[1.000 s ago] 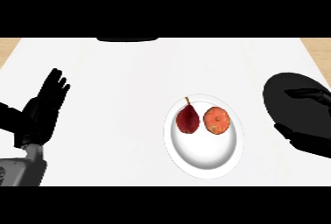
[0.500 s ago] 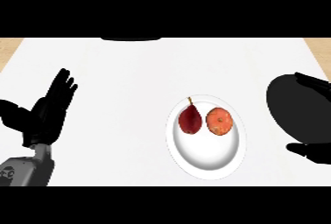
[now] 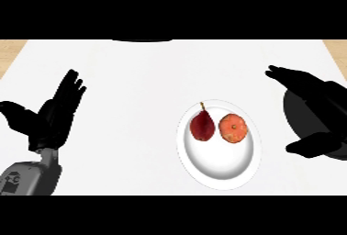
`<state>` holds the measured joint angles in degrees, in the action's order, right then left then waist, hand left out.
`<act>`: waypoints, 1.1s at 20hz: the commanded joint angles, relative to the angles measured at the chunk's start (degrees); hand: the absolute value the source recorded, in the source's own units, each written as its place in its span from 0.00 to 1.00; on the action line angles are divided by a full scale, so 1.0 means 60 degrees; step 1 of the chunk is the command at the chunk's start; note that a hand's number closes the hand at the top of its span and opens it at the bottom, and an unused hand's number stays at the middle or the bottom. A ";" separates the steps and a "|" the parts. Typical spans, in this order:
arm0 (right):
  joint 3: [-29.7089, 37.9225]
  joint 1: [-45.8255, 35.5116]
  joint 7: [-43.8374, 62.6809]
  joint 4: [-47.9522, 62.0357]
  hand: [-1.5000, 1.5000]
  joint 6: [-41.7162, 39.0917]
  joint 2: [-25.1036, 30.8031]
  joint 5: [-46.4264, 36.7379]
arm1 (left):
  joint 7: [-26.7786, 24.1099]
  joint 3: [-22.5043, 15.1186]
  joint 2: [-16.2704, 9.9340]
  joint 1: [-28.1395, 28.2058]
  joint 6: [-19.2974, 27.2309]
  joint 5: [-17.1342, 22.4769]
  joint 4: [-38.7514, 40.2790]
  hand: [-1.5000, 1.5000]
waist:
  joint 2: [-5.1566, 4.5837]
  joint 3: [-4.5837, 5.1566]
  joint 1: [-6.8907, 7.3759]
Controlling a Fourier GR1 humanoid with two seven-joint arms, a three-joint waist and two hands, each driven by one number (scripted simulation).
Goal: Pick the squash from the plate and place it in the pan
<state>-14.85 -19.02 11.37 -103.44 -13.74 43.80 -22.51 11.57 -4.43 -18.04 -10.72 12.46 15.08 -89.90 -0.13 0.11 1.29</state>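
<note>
Squash (image 3: 232, 128) w/ pear (image 3: 202, 126) on plate (image 3: 220, 172); both hands released (left hand (image 3: 54, 114), right hand (image 3: 311, 92) over pan (image 3: 298, 124)).

No readable text, label, number or sign appeared on anything on the white counter (image 3: 136, 69).

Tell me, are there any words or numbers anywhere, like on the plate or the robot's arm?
None can be read.
The white plate, the dark red fruit and the orange squash carry no writing.
The grey left forearm has a small dark mark, too small to read.
</note>
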 commanded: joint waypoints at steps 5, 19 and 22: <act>-0.1542 -0.1311 0.2099 0.0625 0.00 -0.3056 -0.0183 -0.0136 | -0.0346 0.0204 0.0119 -0.0181 -0.0272 0.0009 0.0649 0.50 | -0.0011 0.0003 -0.0093; -0.2870 -0.1229 0.3791 -0.0414 0.00 -0.3914 -0.1965 -0.3163 | 0.0157 0.0362 0.0234 0.0243 -0.0472 -0.0415 -0.0195 0.50 | 0.0025 -0.0019 -0.0168; -0.2884 -0.1433 0.4179 -0.0173 0.00 -0.4028 -0.2998 -0.3513 | 0.0202 0.0743 0.0322 -0.0279 -0.0492 -0.0351 0.0282 0.50 | 0.0019 -0.0018 -0.0190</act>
<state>-30.82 -27.08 34.58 -105.72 -38.58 31.28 -39.06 11.65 -0.47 -16.98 -10.15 9.27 13.73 -89.18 0.03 0.02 0.20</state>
